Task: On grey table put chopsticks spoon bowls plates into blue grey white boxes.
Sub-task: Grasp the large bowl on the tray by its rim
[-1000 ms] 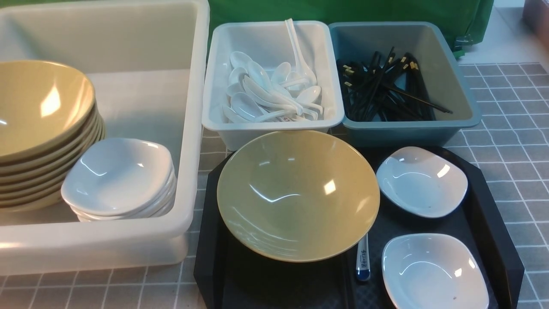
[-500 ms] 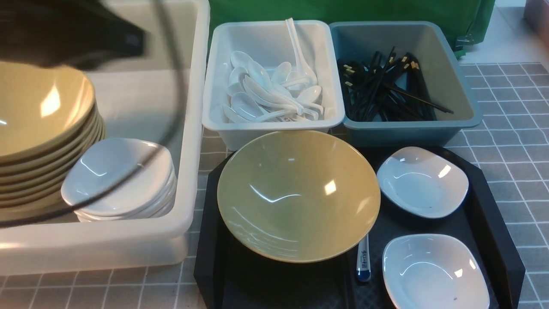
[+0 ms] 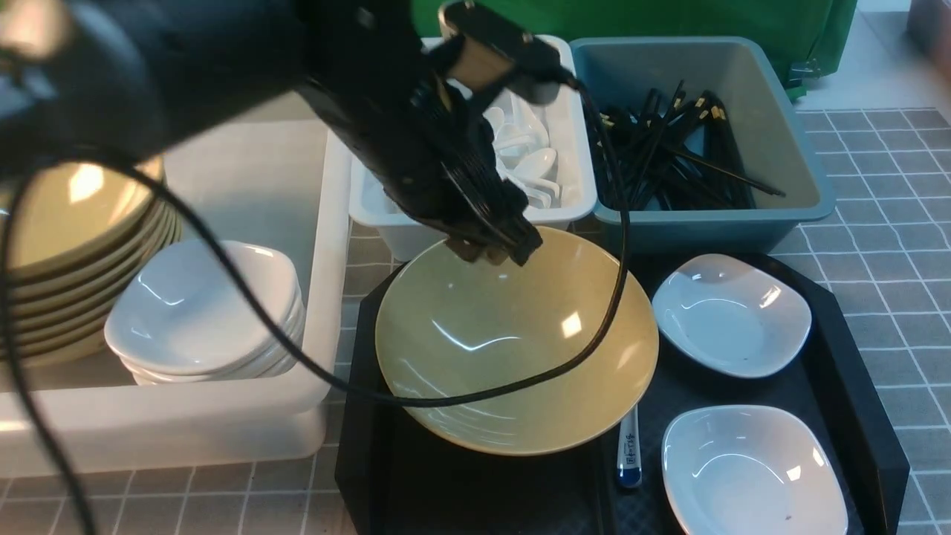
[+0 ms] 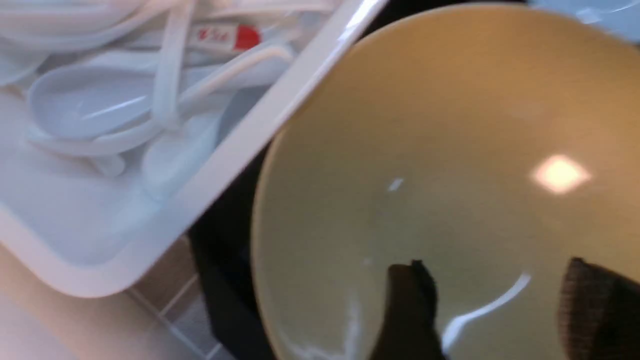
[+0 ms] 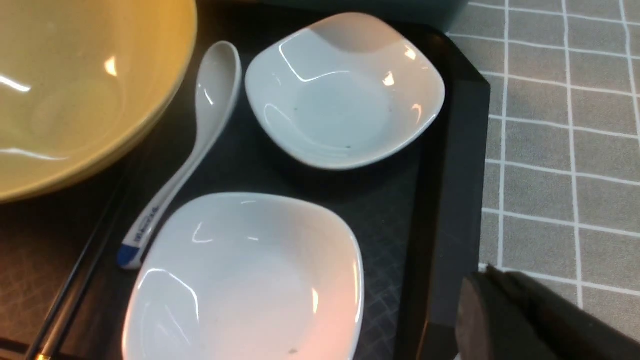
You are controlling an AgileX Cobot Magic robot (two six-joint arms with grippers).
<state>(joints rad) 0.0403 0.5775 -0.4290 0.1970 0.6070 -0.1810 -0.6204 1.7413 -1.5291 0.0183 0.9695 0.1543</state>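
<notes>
Left gripper [image 3: 496, 251] over the bowl [image 3: 516, 338], jaws apart.
I should lower it astride the bowl's far rim, then close; right gripper [image 5: 495, 300] clenched.

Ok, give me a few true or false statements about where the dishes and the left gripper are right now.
1. The left gripper hangs open over the tan bowl on the black tray. True.
2. The blue-grey bin holds spoons. False: it holds black chopsticks; the spoons are in the white bin.
3. Two white plates sit on the tray. True.
4. The blue-tipped spoon lies inside the bowl. False: it lies on the tray beside the bowl.
</notes>
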